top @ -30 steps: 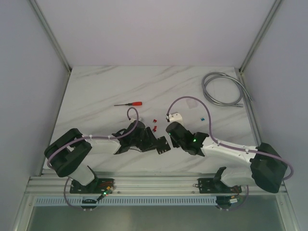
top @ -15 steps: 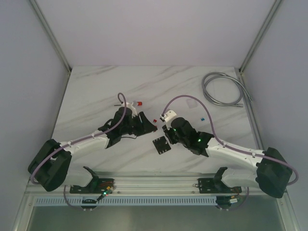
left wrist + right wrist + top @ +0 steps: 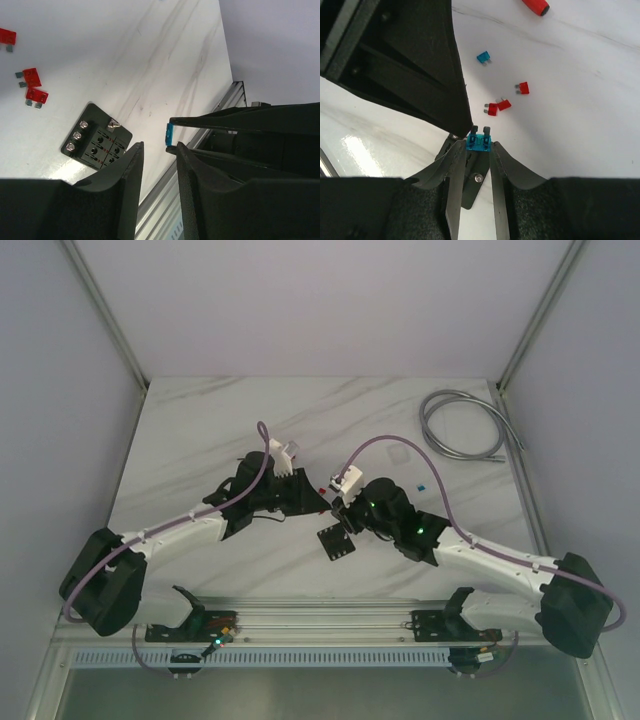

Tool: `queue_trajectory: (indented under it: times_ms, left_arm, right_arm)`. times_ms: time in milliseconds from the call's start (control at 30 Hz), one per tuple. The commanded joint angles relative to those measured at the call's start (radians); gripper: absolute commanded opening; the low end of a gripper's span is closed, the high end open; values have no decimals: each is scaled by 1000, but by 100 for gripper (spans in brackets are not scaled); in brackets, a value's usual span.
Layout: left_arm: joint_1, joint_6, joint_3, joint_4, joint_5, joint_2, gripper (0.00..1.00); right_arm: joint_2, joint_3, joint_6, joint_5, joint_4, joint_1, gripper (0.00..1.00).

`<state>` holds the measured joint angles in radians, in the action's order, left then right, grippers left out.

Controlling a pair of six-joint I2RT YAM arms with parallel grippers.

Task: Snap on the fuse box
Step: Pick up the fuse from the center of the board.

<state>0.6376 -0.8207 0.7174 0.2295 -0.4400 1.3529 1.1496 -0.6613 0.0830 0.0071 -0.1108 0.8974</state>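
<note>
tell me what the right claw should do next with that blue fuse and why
Probably hold still, let the left claw take the fuse, then open the right claw: it pinches the blue fuse with the prongs pointing outward, the box lies flat on the table beneath it, and the left claw is open and empty.

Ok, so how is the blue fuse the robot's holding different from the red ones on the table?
The held blue fuse is pinched in the right gripper, prongs sticking out past the tips. The red fuses lie loose on the table. The held blue fuse is one alone, and the red fuses are three, close together. Both kinds are tiny, each with two metal prongs.
</note>
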Motion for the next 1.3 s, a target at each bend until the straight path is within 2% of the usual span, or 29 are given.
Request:
queue_trajectory:
  times_ms: [0, 500, 733, 1000, 1133, 1267]
  left_arm:
    - [-5, 25, 25, -4, -41, 10, 41]
    - [-6, -23, 27, 52, -128, 15, 34]
    - [-6, -37, 11, 54, -140, 1, 27]
    - [-6, -43, 1, 53, -140, -31, 14]
    - [-6, -46, 1, 52, -130, -50, 7]
    - [-9, -50, -3, 53, -102, -79, 1]
  right_arm:
    - [-29, 5, 20, -52, -52, -6, 31]
    - [-31, 8, 8, -97, -92, -6, 31]
    - [-40, 9, 9, -112, -123, -6, 31]
    - [-41, 9, 17, -145, -145, -6, 32]
    - [-45, 7, 24, -145, -155, -6, 34]
    - [-58, 10, 7, -131, -183, -8, 46]
